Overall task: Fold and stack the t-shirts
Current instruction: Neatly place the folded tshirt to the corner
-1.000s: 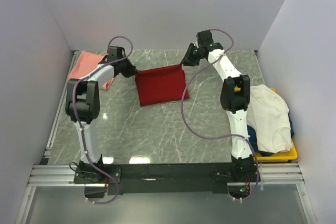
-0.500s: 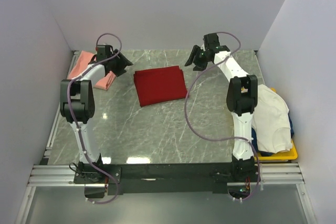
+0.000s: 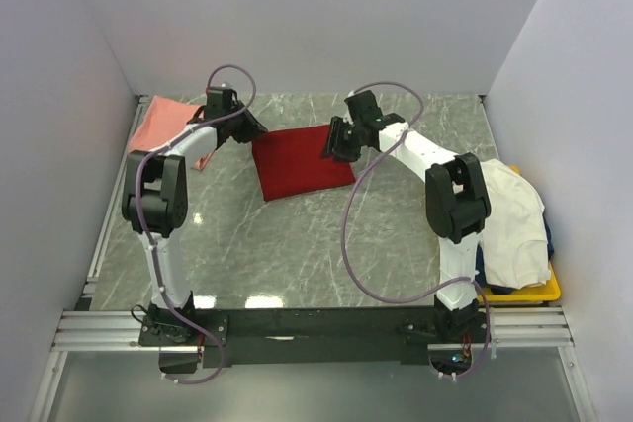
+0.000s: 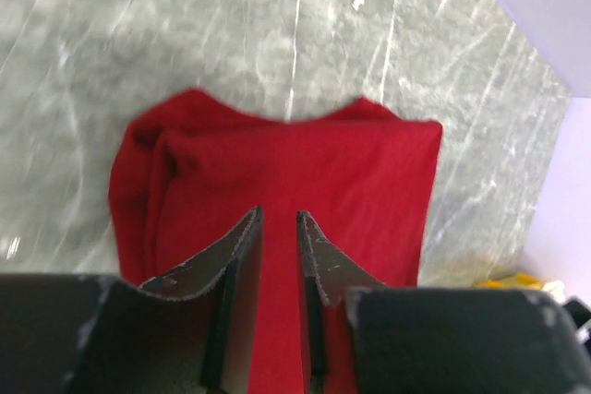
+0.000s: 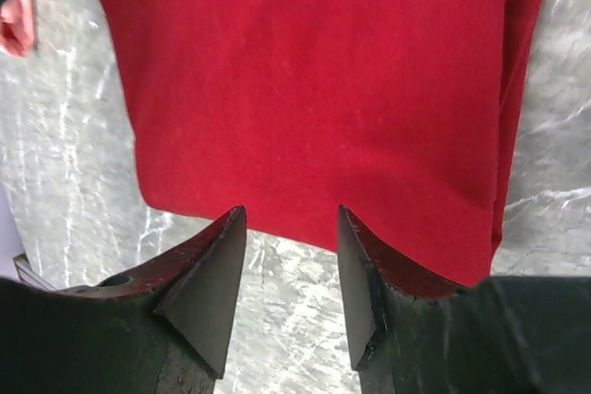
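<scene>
The deep red t-shirt [image 3: 302, 160] lies folded into a flat rectangle on the marble table, back centre. My left gripper [image 3: 255, 131] is over its left edge; in the left wrist view [image 4: 278, 214] its jaws stand a narrow gap apart above the red cloth [image 4: 305, 163], holding nothing. My right gripper [image 3: 331, 142] is over the shirt's right part; in the right wrist view [image 5: 291, 211] it is about half open and empty at the edge of the red cloth [image 5: 314, 71]. The salmon pink t-shirt [image 3: 163, 121] lies at the back left. The cream white t-shirt [image 3: 509, 219] is heaped at the right.
The yellow tray [image 3: 546, 290] sits at the table's right front under the cream shirt, with dark blue cloth beneath it. White walls close in the back and both sides. The marble table top [image 3: 297, 244] stretches in front of the red shirt.
One second ago both grippers held the red shirt's far corners. They let go and drew apart, and now both have moved back in over the flat shirt.
</scene>
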